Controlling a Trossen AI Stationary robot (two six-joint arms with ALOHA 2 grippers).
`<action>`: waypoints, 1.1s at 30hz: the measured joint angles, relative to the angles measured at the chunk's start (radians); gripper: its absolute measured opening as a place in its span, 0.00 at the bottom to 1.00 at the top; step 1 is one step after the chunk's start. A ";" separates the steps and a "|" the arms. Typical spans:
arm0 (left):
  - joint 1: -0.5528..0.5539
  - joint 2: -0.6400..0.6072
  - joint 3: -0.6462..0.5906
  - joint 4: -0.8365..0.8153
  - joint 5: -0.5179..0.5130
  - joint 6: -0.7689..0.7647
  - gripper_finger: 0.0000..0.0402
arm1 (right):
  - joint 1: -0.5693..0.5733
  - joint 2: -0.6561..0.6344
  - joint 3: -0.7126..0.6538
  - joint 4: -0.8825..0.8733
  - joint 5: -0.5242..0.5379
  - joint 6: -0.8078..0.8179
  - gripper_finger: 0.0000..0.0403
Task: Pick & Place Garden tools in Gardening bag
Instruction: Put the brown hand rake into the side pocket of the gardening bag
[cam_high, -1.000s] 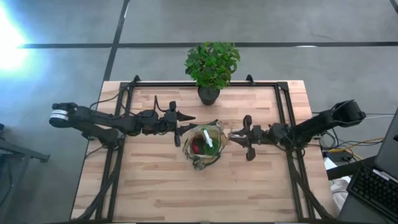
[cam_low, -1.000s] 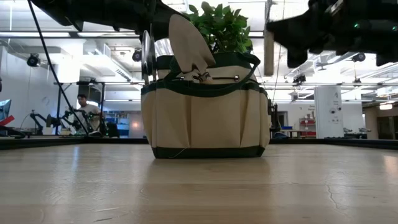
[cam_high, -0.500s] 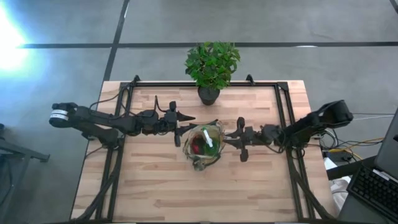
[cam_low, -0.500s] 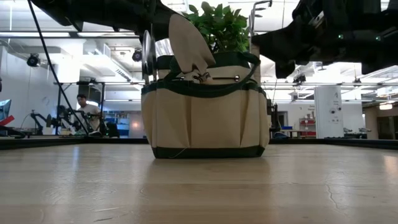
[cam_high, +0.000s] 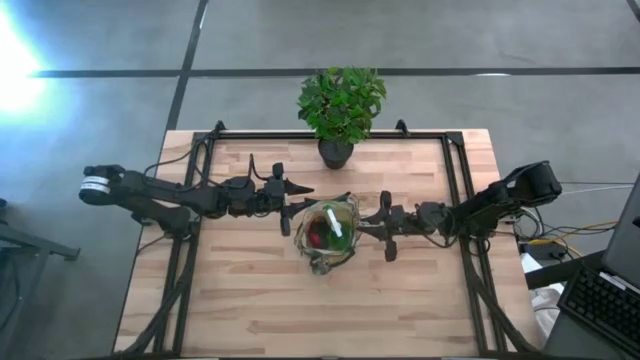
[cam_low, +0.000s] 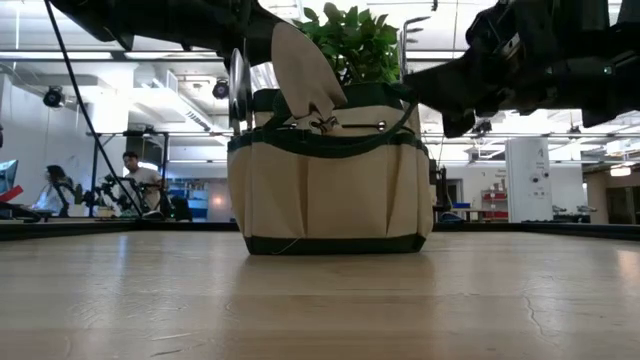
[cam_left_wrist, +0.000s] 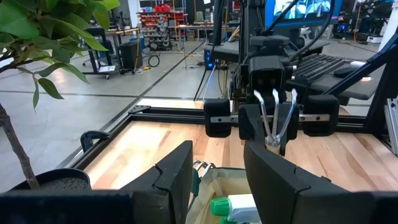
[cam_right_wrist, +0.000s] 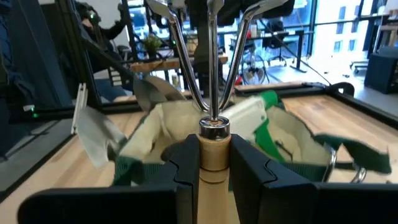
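Note:
The khaki gardening bag (cam_high: 327, 235) stands upright on its base at mid-table, also in the low view (cam_low: 330, 185). A green spray bottle (cam_high: 334, 222) and a red item (cam_high: 316, 238) lie inside it. A silver trowel blade (cam_low: 305, 70) sticks up from its near pocket. My right gripper (cam_high: 376, 224) is at the bag's right rim, shut on a wooden-handled three-tine rake (cam_right_wrist: 211, 68). The rake's tines point up. My left gripper (cam_high: 303, 190) is open and empty by the bag's far left rim. My right gripper pinches the rake's wooden handle (cam_right_wrist: 214, 152) between its two fingers, just behind the metal collar. The fingers come level from the table's right and close across the handle. The rake is lifted clear, roughly upright, with its tines up beside the bag's right rim.
A leafy potted plant (cam_high: 340, 110) stands at the table's far edge behind the bag. Dark frame rails (cam_high: 455, 190) run along the table's left and right sides. Bare wood lies toward the near edge (cam_high: 320, 310). People show in the room beyond (cam_low: 130, 175).
My right gripper has gone toward the table's left edge, carrying the rake toward the bag's right rim, and has tipped somewhat. The bag and my left gripper have stayed put.

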 joint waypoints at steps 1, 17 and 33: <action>0.000 0.000 0.000 0.000 0.000 0.000 0.37 | 0.000 0.006 0.000 -0.002 0.000 0.002 0.12; 0.000 0.000 0.000 -0.001 0.000 0.000 0.37 | 0.002 0.157 0.000 0.013 -0.002 0.090 0.12; 0.000 0.000 0.000 -0.007 0.000 0.001 0.37 | 0.009 0.203 0.003 -0.022 -0.051 0.137 0.12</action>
